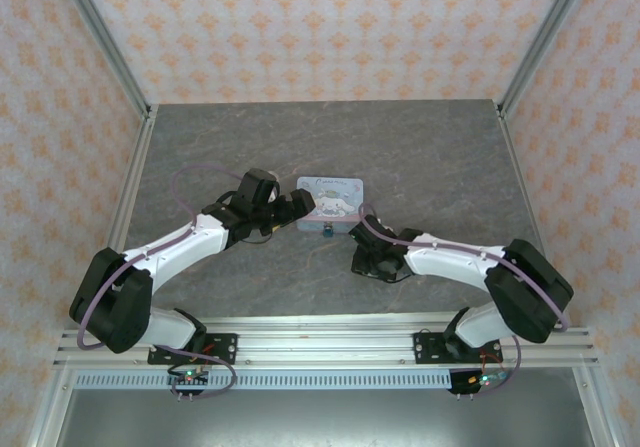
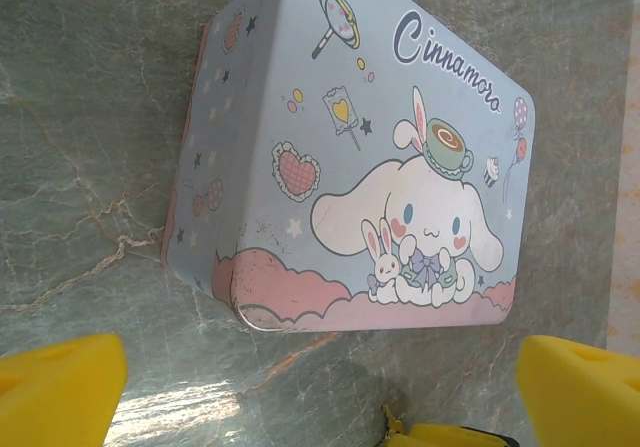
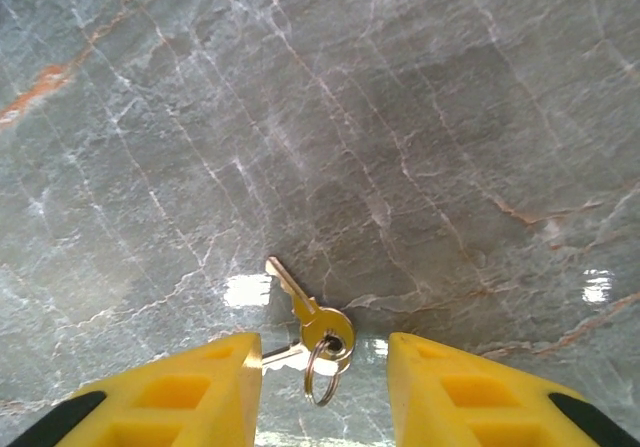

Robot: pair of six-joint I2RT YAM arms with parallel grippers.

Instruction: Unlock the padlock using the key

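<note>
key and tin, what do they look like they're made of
Key: metal, brass-coloured and shiny, going by its golden glint. Cartoon-printed tin: likely thin printed sheet metal, judging by its crisp rounded lid edge, though the look leaves it open.

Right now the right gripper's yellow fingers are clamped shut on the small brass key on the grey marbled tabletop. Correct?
Not shut. In the right wrist view the right gripper is open: its yellow fingers stand apart either side of the small brass key, which lies free on the grey marbled tabletop.
</note>
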